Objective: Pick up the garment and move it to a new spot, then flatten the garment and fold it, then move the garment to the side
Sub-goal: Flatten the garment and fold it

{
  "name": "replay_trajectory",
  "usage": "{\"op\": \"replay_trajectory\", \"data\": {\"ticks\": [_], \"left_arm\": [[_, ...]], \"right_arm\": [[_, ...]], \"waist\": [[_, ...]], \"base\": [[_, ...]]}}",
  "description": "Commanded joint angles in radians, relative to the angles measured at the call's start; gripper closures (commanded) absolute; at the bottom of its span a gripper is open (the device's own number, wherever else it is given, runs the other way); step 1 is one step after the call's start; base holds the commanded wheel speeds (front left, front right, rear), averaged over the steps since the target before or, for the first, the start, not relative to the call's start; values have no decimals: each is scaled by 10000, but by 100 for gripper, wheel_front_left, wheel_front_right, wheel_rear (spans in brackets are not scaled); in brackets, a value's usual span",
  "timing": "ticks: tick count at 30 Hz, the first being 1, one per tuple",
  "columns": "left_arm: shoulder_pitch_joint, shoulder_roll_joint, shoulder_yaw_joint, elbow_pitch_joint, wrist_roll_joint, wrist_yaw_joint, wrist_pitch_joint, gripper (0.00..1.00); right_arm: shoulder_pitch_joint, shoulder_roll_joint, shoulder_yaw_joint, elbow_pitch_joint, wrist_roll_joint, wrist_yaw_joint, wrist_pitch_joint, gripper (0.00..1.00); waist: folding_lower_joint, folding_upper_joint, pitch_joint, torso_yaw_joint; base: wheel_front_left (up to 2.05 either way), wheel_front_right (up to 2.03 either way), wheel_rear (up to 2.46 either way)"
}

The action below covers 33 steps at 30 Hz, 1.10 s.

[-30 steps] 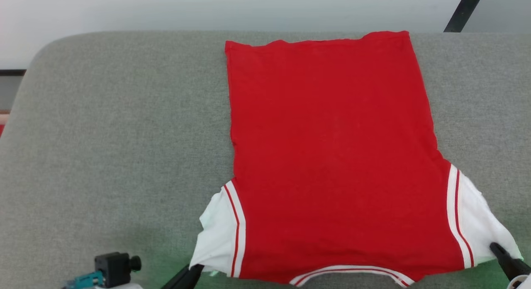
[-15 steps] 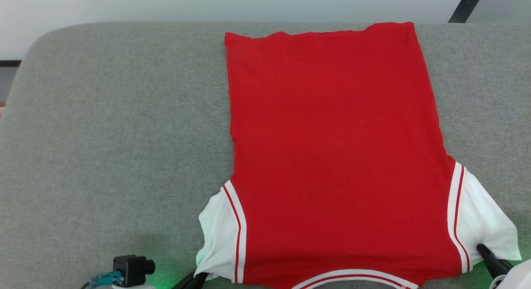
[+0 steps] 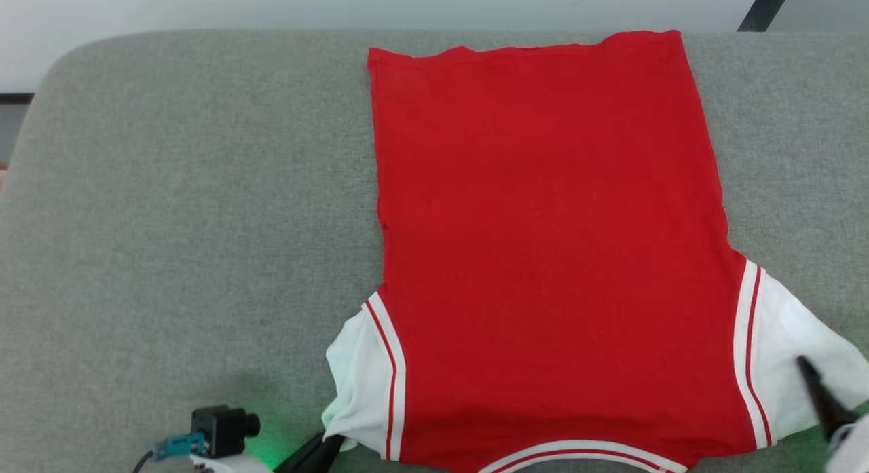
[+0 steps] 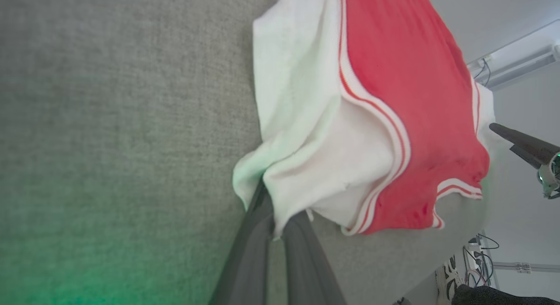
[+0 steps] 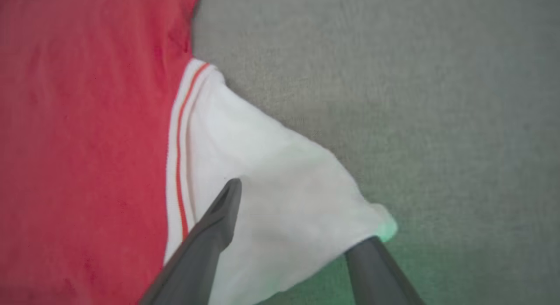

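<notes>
While the garment (image 3: 550, 256) lies flat, plain red side up, on the grey bench (image 3: 190, 222), its long axis runs away from the robot, collar end nearest and hem at the far edge, so one white sleeve sits at each hand. The left hand (image 4: 273, 217) is pinched narrow on a corner of the left sleeve (image 4: 306, 134). The right hand (image 5: 302, 213) stands wide, straddling the right sleeve (image 5: 271, 173) without gripping, and I judge it must close before both can pull.

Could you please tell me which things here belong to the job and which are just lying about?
Job: red jersey shirt with white sleeves; left gripper, pinching one sleeve; right gripper, open over the other; grey fabric surface.
Lying about: white shoe; cables; white air conditioner.
</notes>
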Motion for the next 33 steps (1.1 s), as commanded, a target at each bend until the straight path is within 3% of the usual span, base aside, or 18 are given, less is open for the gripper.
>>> {"op": "replay_trajectory", "data": {"ticks": [1,7,11,17,23,27,33], "left_arm": [[-226,-179,-31,29,53,73,61,100],[-422,-77,-120,-482,330,108,82,100],[-686,-29,-141,-899,517,199,149,100],[-1060,-75,-279,-1337,800,182,305,100],[-1591,-319,-510,-1528,882,26,460,100],[-1916,-465,-698,-1494,911,-31,483,100],[-2203,-455,-1006,-1462,878,-16,378,100]], "right_arm": [[111,-82,-146,-401,11,-19,178,0],[-637,-641,-863,-3228,180,-17,2105,0],[-2594,-1149,-518,-3414,154,-17,3057,0],[-6510,-1373,662,-506,301,-19,4231,0],[-9824,-1837,1689,3224,-1070,-17,4743,0],[-11406,-2076,2083,5155,-1980,-17,4593,0],[-13087,-2035,1870,7162,-2946,-17,4335,0]], "waist": [[0,-1,-10,33],[0,-1,132,201],[0,-1,540,369],[0,-1,1332,800],[0,-1,2230,1485],[0,-1,2736,1943],[0,-1,3408,2358]], "base": [[0,0,0],[0,0,0],[0,0,0],[0,0,0],[0,0,0],[0,0,0],[0,0,0]]}}
